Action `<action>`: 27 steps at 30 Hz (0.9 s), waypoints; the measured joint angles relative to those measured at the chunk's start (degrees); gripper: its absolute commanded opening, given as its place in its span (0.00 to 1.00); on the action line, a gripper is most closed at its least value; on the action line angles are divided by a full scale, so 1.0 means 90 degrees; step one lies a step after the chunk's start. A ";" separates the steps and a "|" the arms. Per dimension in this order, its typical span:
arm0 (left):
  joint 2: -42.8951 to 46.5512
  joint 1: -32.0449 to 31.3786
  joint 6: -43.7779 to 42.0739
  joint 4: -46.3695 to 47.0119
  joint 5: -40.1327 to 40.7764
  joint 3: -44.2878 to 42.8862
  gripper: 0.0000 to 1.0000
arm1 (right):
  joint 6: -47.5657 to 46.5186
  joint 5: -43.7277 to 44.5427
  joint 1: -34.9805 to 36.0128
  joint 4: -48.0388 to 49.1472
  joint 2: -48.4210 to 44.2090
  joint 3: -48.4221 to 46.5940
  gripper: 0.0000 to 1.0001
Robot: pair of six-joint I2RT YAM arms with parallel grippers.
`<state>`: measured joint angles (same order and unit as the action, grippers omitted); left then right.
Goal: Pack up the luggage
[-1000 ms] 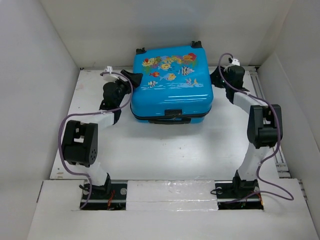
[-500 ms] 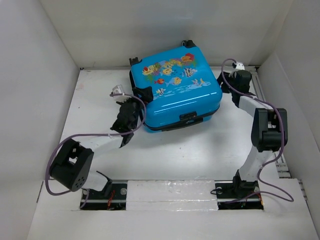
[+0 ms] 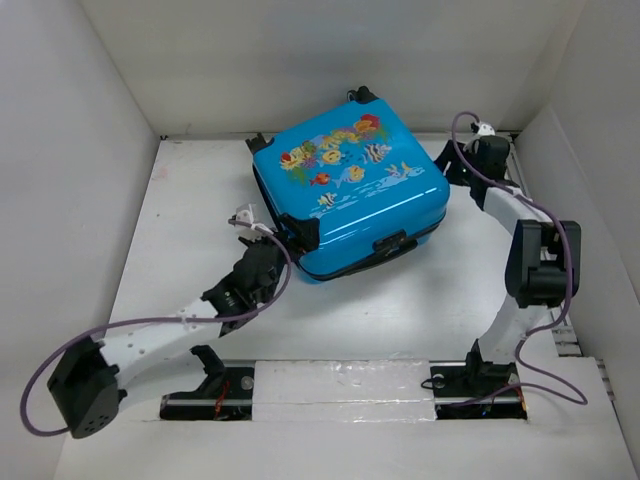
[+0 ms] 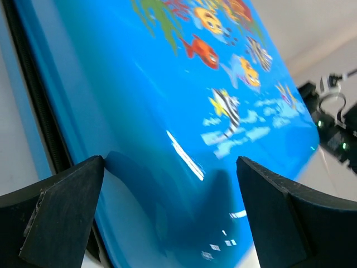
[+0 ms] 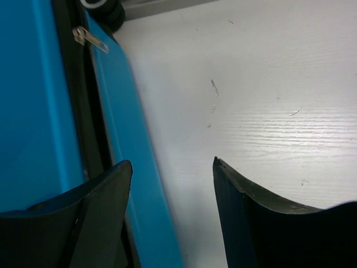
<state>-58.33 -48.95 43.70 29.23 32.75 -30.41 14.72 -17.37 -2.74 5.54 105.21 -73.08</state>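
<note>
The luggage (image 3: 350, 190), a closed bright blue suitcase with cartoon fish on its top face, lies flat and turned at an angle near the back of the table. My left gripper (image 3: 298, 233) is open at its near left corner, its fingers over the blue shell (image 4: 167, 139). My right gripper (image 3: 450, 168) is open beside the case's right edge. In the right wrist view the blue side and its black zipper seam (image 5: 83, 111) run past the left finger, with a silver zipper pull (image 5: 88, 38) and a wheel (image 5: 103, 8) further off.
White walls close in the table (image 3: 200, 190) on the left, back and right. A metal rail (image 3: 545, 250) runs along the right edge. The arm bases stand at the near edge.
The suitcase has turned counter-clockwise and slid slightly nearer. My left arm has stretched low along the near left and followed the case's corner. My right gripper has moved slightly nearer and right.
</note>
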 measured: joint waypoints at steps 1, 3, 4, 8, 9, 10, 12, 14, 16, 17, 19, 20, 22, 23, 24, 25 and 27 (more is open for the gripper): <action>0.0270 -0.0112 -0.0051 -0.0265 0.0022 -0.0002 0.97 | 0.0090 -0.0007 0.0000 -0.0029 -0.0117 0.0022 0.67; 0.0746 -0.0245 -0.0163 -0.0641 0.0061 -0.0015 0.97 | 0.0282 0.0002 -0.0005 -0.0044 -0.0583 0.0175 0.67; 0.0930 -0.0277 -0.0199 -0.0772 0.0083 -0.0024 0.98 | 0.0401 -0.0027 -0.0010 -0.0002 -0.0913 0.0287 0.67; 0.1491 -0.0427 -0.0299 -0.0809 0.0117 -0.0282 0.96 | 0.0646 -0.0236 0.0233 0.0398 -0.2803 0.1166 0.56; 0.1603 -0.0437 -0.0313 -0.0799 0.0146 -0.0318 0.94 | 0.0678 -0.0277 0.0316 0.0578 -0.3315 0.1462 0.46; 0.1710 -0.0423 -0.0323 -0.0806 0.0199 -0.0323 0.91 | 0.0697 -0.0335 0.0413 0.0753 -0.3810 0.1753 0.23; 0.1838 -0.0333 -0.0325 -0.0937 0.0301 -0.0289 0.72 | 0.0804 -0.0427 0.0629 0.1348 -0.4758 0.2562 0.00; 0.2016 -0.0095 -0.0231 -0.1052 0.0350 -0.0095 0.52 | 0.0918 -0.0481 0.0933 0.1741 -0.5637 0.3568 0.00; 0.2312 0.0253 -0.0090 -0.1256 0.0364 0.0362 0.31 | 0.1008 -0.0534 0.1435 0.1914 -0.6526 0.4738 0.00; 0.2455 0.0491 -0.0041 -0.1382 0.0299 0.0610 0.28 | 0.1039 -0.0549 0.1734 0.1897 -0.6880 0.5226 0.00; 0.2684 0.0945 0.0073 -0.1520 0.0068 0.1132 0.21 | 0.1076 -0.0500 0.2249 0.1836 -0.7380 0.5972 0.00; 0.2720 0.1207 0.0124 -0.1581 -0.0112 0.1365 0.20 | 0.1081 -0.0430 0.2489 0.1766 -0.7614 0.6314 0.03; 0.2693 0.1625 0.0209 -0.1610 -0.0505 0.1732 0.20 | 0.1095 -0.0204 0.2832 0.1766 -0.7888 0.6781 0.24; 0.2608 0.1775 0.0255 -0.1600 -0.0695 0.1880 0.20 | 0.1100 -0.0049 0.2994 0.1770 -0.7936 0.6951 0.33; 0.2470 0.1851 0.0277 -0.1571 -0.0925 0.2001 0.20 | 0.1086 0.0085 0.3147 0.1792 -0.7902 0.7048 0.46; 0.2307 0.1872 0.0299 -0.1496 -0.1151 0.2091 0.20 | 0.1088 0.0204 0.3264 0.1848 -0.7788 0.7096 0.49; 0.1899 0.1875 0.0304 -0.1316 -0.1549 0.2181 0.20 | 0.0971 0.0403 0.3466 0.2125 -0.7247 0.7094 0.49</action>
<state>-41.23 -32.08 46.44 17.39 18.81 -10.79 23.46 -13.74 28.45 24.67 39.99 -9.23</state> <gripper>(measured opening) 0.202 0.480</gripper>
